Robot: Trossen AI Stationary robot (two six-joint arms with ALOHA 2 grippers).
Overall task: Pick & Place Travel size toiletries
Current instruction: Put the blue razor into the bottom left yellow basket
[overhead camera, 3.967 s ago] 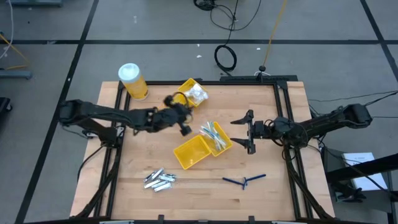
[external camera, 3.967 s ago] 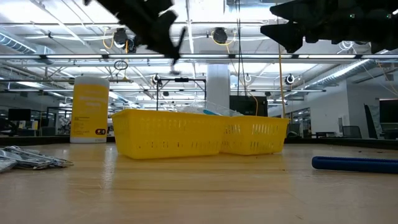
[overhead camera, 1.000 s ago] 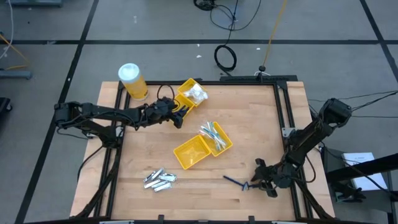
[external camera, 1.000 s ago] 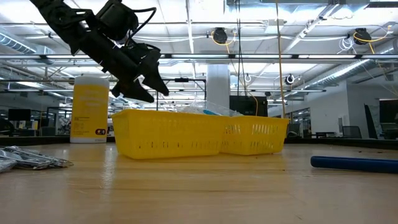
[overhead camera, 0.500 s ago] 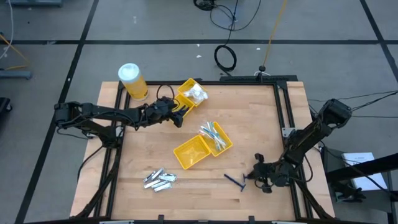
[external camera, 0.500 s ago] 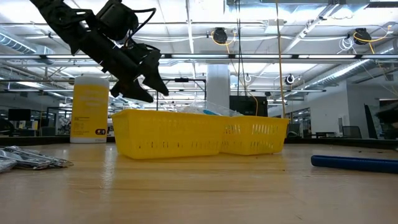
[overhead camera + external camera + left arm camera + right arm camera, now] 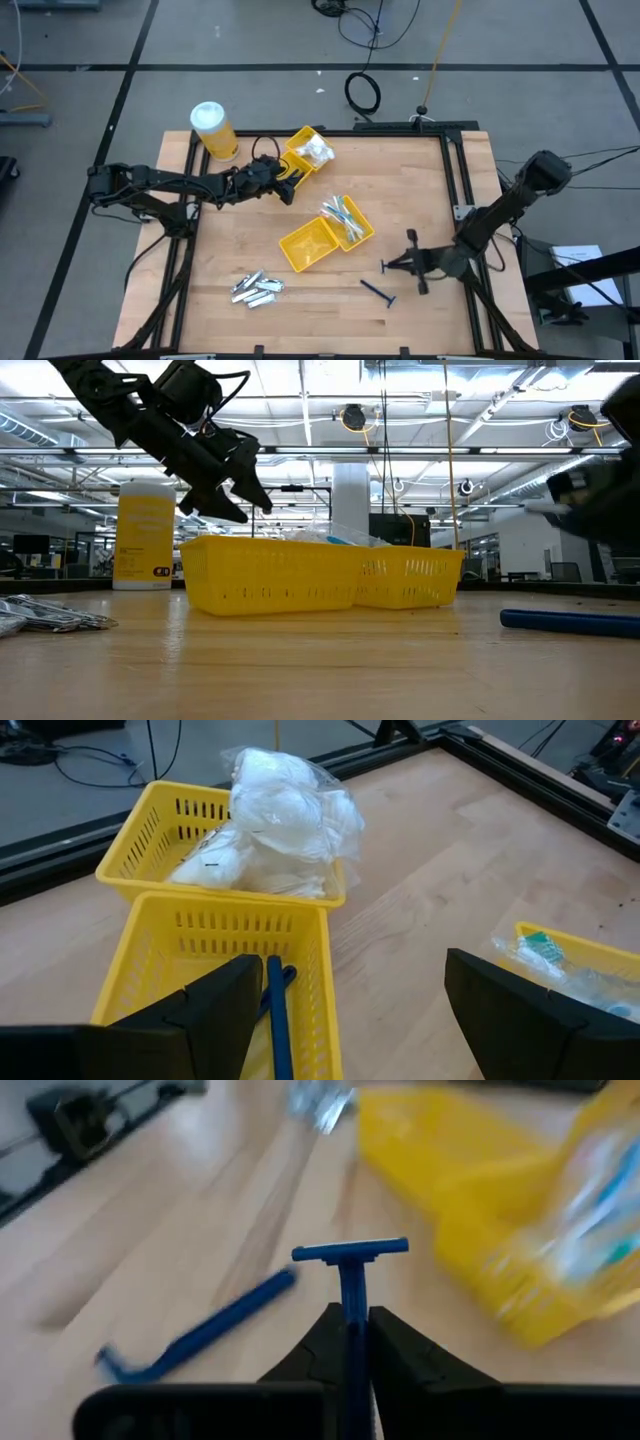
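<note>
Razors, thin blue plastic sticks with T-shaped heads: one razor point(image 7: 349, 1285) is pinched by its handle between the closed fingers of the right gripper point(image 7: 410, 263), above the wooden table point(image 7: 420, 190) at about four o'clock. A second razor point(image 7: 378, 291) lies flat on the wood just beside that gripper, toward seven o'clock. The left gripper point(image 7: 290, 184), spread wide and empty, is held over ribbed yellow baskets point(image 7: 215, 930) with crinkly white packets point(image 7: 275, 825) at eleven o'clock.

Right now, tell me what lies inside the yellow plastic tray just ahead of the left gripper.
Dark-blue razor sticks lie in the near yellow plastic tray. How many, and the tray floor nearest the left gripper, are hidden by its fingers.
</note>
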